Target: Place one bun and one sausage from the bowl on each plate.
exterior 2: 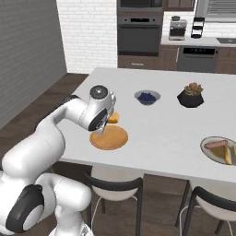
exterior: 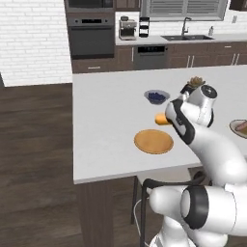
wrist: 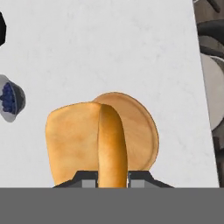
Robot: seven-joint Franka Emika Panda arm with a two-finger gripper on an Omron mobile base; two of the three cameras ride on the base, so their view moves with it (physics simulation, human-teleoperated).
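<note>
- The gripper (wrist: 112,180) had its jaws closed part-way around a bun (wrist: 85,142), pinching it on edge so the split side showed as a ridge between the two fingertips.
- It held the bun above the wooden plate (exterior: 153,141), presumably so it could be lowered straight onto the wood; from the hand view the bun overlapped the plate's near side, with a gap below it that I could not judge.
- The bowl (exterior 2: 208,148) sat well apart, near the counter's (exterior 2: 156,124) front edge on the arm's right, with one sausage (exterior 2: 215,144) and a yellowish piece, likely another bun, inside.
- Counted: one bun in the jaws, one sausage visible in the bowl, one wooden plate, bare. I could not pick out the second, pale grey plate with certainty.
- Also one small berry bowl (exterior 2: 147,97) and one potted plant (exterior 2: 191,96) stood farther back, out of the way.
</note>
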